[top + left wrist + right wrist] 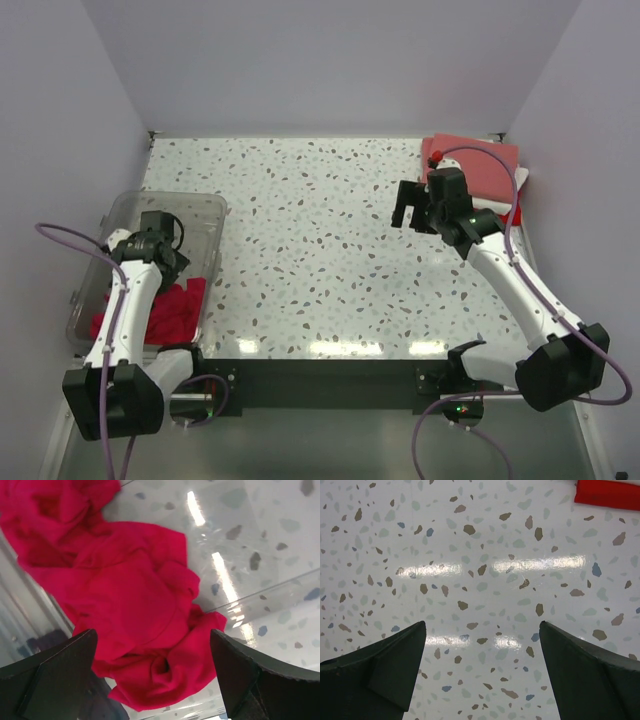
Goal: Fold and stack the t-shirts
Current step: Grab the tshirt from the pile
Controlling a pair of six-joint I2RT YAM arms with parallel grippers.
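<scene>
A crumpled crimson-red t-shirt [170,310] lies in the clear plastic bin [205,205] at the left; it fills much of the left wrist view [130,595]. My left gripper [165,245] hovers over it inside the bin, open and empty, its fingers [55,675] on either side of the cloth. A stack of folded shirts sits at the far right: a salmon-pink one [480,165] on top, white [495,205] and red [514,214] edges under it. My right gripper [410,208] is open and empty above the bare table, left of the stack; the red edge [607,494] shows in its view.
The speckled white table [320,250] spreads between the bin and the stack. Grey walls close in the back and both sides. A black rail runs along the near edge by the arm bases.
</scene>
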